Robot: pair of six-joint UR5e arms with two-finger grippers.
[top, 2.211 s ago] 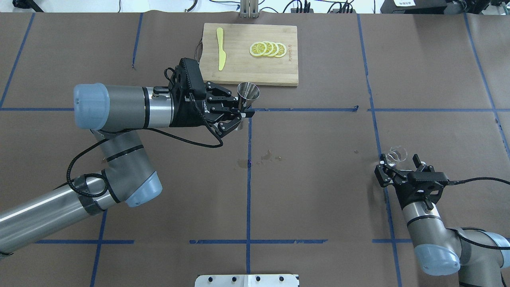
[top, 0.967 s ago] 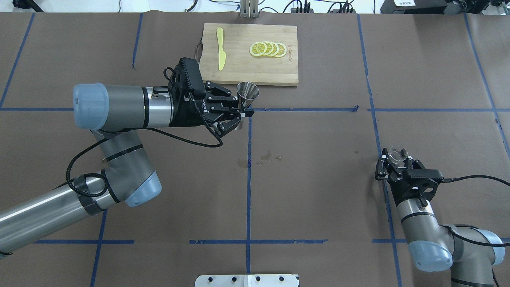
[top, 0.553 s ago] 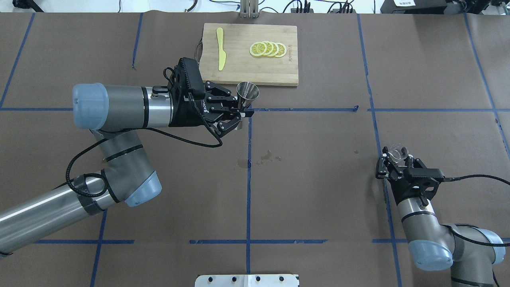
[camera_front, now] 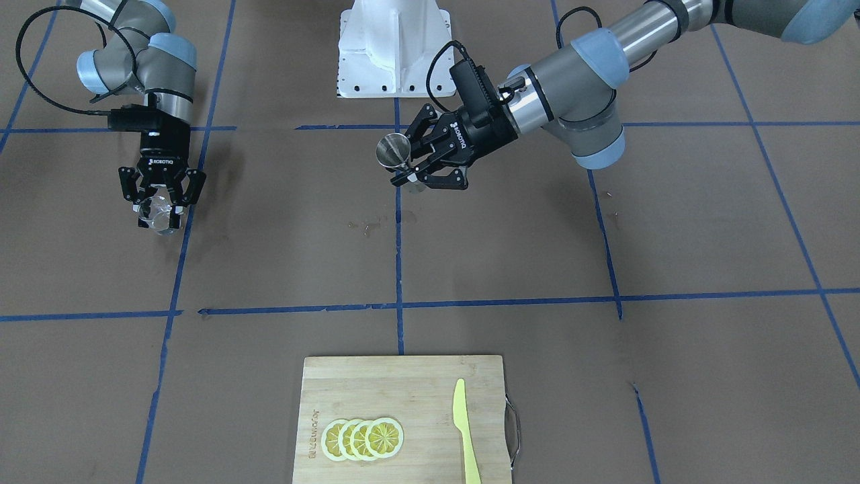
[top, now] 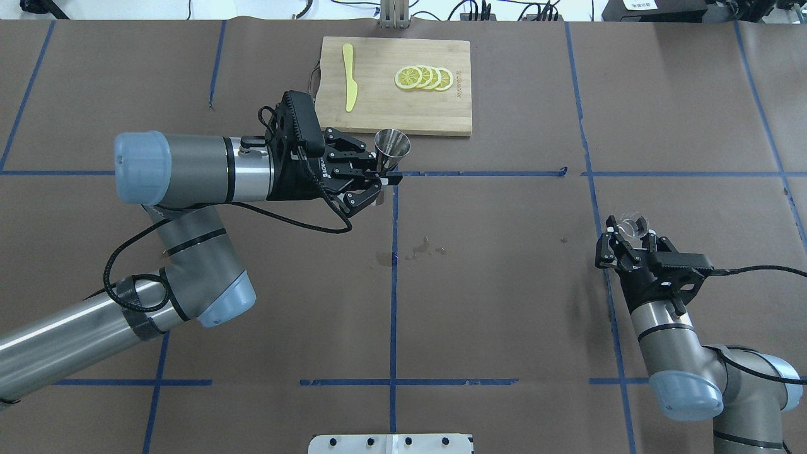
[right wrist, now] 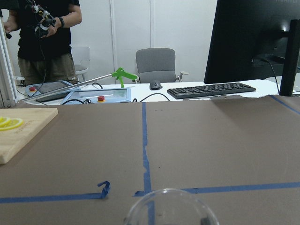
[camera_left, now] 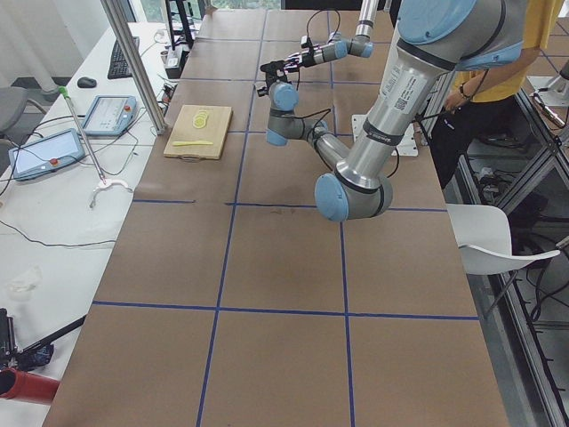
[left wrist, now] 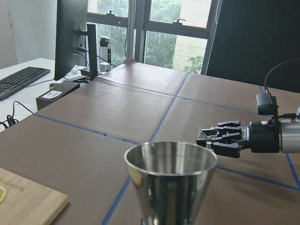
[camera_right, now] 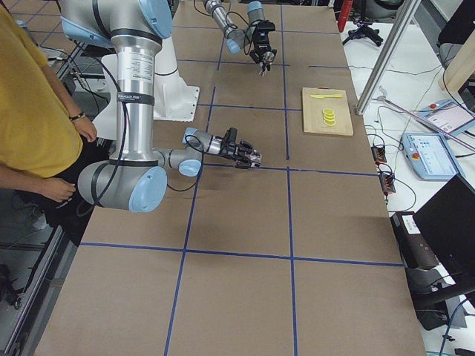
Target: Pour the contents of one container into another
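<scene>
The left jaws pinched the steel jigger (top: 392,148) at its waist, mouth up, near the bench's (top: 504,284) middle, seemingly held ready to receive a pour. The right jaws were closed on the clear glass cup (top: 632,225), upright and well apart, apparently to carry it over. There were one jigger, one cup, one bamboo cutting board (top: 384,116), four lemon slices (top: 423,77) and one yellow knife (top: 348,85).

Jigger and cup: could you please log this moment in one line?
left gripper: holds jigger | right gripper: holds glass cup | apart, not pouring
</scene>
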